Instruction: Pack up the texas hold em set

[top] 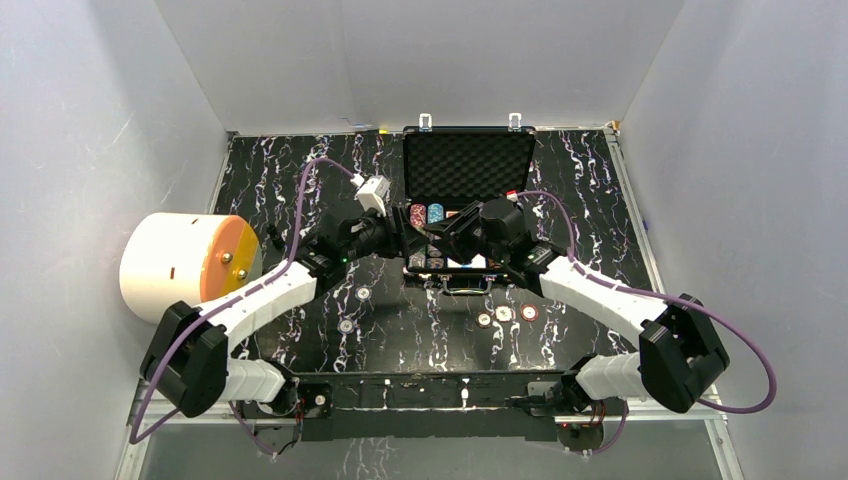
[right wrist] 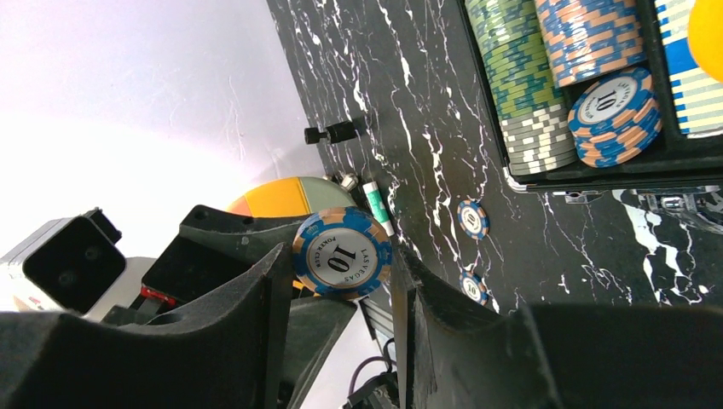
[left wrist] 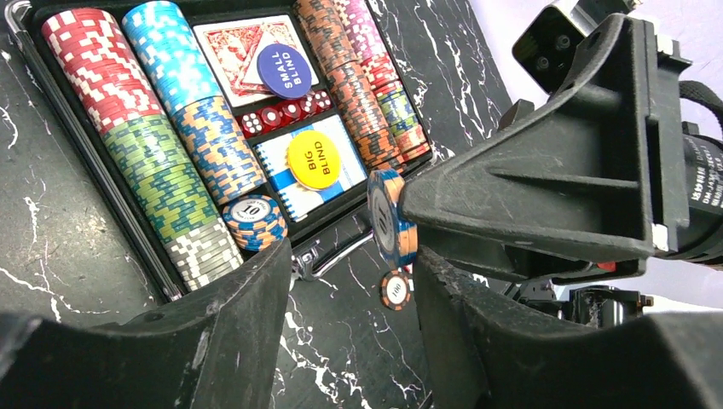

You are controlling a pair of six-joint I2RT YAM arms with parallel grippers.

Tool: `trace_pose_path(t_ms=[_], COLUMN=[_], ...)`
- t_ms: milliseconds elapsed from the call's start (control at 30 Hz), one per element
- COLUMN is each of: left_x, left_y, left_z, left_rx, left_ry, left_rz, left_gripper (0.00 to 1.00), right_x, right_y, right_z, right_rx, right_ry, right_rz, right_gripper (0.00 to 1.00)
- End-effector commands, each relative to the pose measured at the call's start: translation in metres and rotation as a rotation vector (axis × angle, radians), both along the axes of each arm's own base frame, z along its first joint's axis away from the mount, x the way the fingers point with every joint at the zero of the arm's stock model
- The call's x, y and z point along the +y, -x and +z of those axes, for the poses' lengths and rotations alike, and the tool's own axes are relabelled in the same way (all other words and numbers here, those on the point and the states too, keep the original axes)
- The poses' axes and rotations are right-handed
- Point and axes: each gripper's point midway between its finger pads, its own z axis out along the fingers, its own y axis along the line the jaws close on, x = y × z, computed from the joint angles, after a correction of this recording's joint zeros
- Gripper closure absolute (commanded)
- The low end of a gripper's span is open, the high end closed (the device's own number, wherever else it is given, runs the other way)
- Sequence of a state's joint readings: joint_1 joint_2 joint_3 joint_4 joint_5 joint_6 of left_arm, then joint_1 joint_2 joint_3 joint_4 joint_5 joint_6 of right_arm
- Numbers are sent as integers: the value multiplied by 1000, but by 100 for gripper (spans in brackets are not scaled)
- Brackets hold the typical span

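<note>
The black briefcase [top: 466, 165] lies open at the back centre, with rows of chips [left wrist: 153, 145], red cards [left wrist: 234, 51], red dice [left wrist: 286, 112] and two blind buttons [left wrist: 312, 160] inside. My right gripper [right wrist: 341, 264] is shut on a blue-and-orange 10 chip [right wrist: 343, 252], held on edge above the left part of the case; the left wrist view shows it as a thin stack [left wrist: 392, 217]. My left gripper [left wrist: 354, 294] is open and empty, facing the right one over the table. The two meet above the case's left part.
Loose chips lie on the marble table: two at the left [top: 364, 294] and three at the right [top: 504, 313]. The big white drum [top: 185, 262] stands at the far left, with a small green-and-white cylinder [right wrist: 377, 207] near it.
</note>
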State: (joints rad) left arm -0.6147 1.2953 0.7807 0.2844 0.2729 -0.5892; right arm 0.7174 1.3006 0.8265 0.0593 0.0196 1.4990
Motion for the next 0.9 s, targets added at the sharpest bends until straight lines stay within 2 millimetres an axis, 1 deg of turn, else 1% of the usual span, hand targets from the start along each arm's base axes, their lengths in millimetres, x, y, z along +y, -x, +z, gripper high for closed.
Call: trace_pose_path(t_ms=[0,133,233,300,400,433,467,533,567,633,700,767,833,867], left_x=[-8,-11,-12,-12,-9,-8,-8,-7,-7,-6,-6,-7,-8,-11], left_y=[-11,-17,-19,-20,-22,-23,-23,-24,-24,-25,-23,-20,-16,-14], left_z=[24,32,31,29,25,25,25,26,26,24,23,21,23,14], left_rx=[-26,-28,-23,-19,-21,-31,-39,-58,-72,-103,-143,-193,-255,-268], left_ry=[55,87,88,83,63,56,51,33,18,-27,-85,-154,-219,-259], left_rz=[25,45,52,52,72,74,72,62,50,25,-27,-107,-198,-264], left_gripper=[53,65,67,66,73,78,83,97,100,100,100,100,100,100], right_x=[8,10,12,14,16,16,16,13,12,8,-5,-23,-45,-54], right_y=[-6,-7,-6,-6,-6,-5,-6,-7,-9,-15,-23,-29,-34,-35], right_z=[21,15,10,8,6,5,4,2,4,12,18,25,27,29], right_rx=[-42,-25,-9,-5,-1,-4,-5,-23,-45,-134,-196,-265,-322,-363], right_ry=[-74,-68,-69,-71,-72,-67,-61,-42,-27,11,72,129,181,209], right_rz=[10,12,18,26,38,42,40,40,46,68,68,57,31,33], right_gripper=[60,60,61,62,61,60,56,41,33,24,18,15,14,14])
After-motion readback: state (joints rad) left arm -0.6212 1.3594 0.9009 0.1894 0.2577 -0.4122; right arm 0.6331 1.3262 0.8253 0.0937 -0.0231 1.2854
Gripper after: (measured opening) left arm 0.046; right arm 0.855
